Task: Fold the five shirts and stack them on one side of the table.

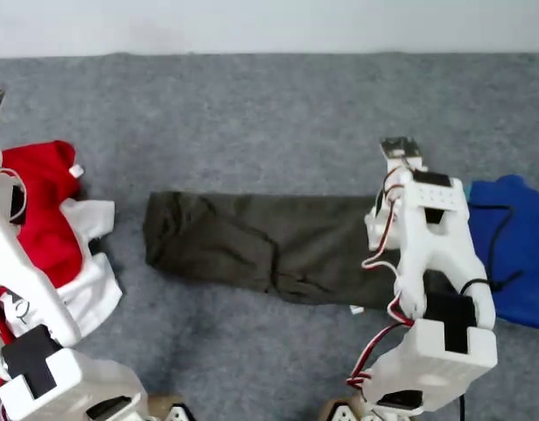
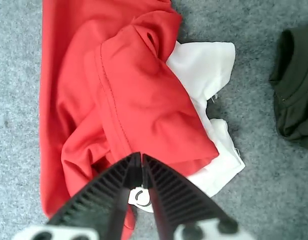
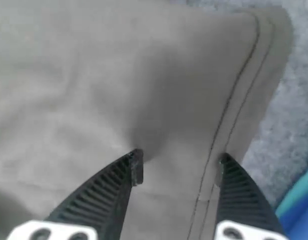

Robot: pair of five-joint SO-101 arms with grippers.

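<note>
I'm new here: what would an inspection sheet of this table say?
Surface: grey felt-like table cover.
Job's things: olive shirt in the middle, lying as a long strip; red shirt heaped on white shirt; blue shirt at the opposite side.
Clutter: nothing seen.
Grippers: left gripper shut above red shirt; right gripper open over olive shirt's hem.
Cables: red and white wires on right arm; black cable over blue shirt.
Surroundings: pale wall.
</note>
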